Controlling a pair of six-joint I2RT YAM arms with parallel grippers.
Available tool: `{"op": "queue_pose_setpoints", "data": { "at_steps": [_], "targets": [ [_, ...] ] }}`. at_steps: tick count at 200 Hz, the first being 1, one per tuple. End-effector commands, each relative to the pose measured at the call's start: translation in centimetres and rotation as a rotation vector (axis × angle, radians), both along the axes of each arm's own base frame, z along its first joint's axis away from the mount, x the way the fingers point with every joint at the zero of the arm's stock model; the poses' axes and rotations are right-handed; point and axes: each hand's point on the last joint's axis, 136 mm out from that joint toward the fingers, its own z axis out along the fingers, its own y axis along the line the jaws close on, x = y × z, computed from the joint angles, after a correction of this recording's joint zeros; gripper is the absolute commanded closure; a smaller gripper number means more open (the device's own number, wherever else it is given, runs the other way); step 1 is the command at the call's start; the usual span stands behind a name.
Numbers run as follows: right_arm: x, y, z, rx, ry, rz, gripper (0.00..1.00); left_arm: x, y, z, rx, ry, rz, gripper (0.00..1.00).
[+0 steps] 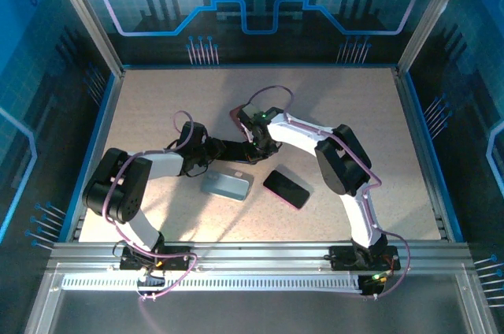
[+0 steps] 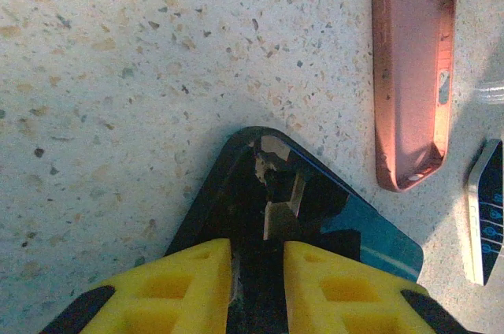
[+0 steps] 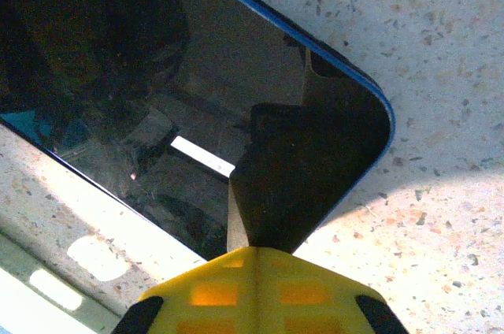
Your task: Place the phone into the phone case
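The phone [image 2: 236,208] is a glossy black slab with a blue edge, and my left gripper [image 2: 258,247] is part open at its near end. In the right wrist view the phone [image 3: 157,74] lies under my right gripper [image 3: 253,249], whose yellow jaws are shut tip to tip over the screen near a rounded corner. From above, both grippers meet at the table's middle, left [image 1: 223,150] and right [image 1: 256,143], with the phone [image 1: 238,150] between them. The pink phone case [image 2: 413,74] lies open side up beyond and to the right, apart from the phone. It shows from above as a reddish shape partly hidden by my right gripper.
A second device, pale blue-grey [image 1: 227,185], lies near the case; its silver edge [image 2: 487,212] shows at the right of the left wrist view. Mauve cables [image 1: 268,94] loop over the arms. Metal frame posts and blue walls bound the speckled table [image 1: 354,113].
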Motion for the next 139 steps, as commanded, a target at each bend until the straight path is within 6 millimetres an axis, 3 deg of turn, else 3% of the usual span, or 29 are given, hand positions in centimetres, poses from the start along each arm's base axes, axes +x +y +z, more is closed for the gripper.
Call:
{"op": "queue_pose_setpoints", "data": {
  "at_steps": [1, 56, 139],
  "targets": [
    [-10.6, -2.7, -11.3, -0.204, 0.351, 0.069, 1.0, -1.5, 0.8, -1.3, 0.048, 0.043, 0.005, 0.75],
    [-12.4, -2.9, -12.3, -0.217, 0.371, 0.063, 1.0, -2.1, 1.3, -1.8, 0.065, 0.067, 0.013, 0.75],
    [-13.0, -2.0, -12.7, -0.18, 0.384, 0.051, 1.0, -2.6, 2.1, -1.7, 0.115, 0.088, 0.019, 0.75]
  ]
}}
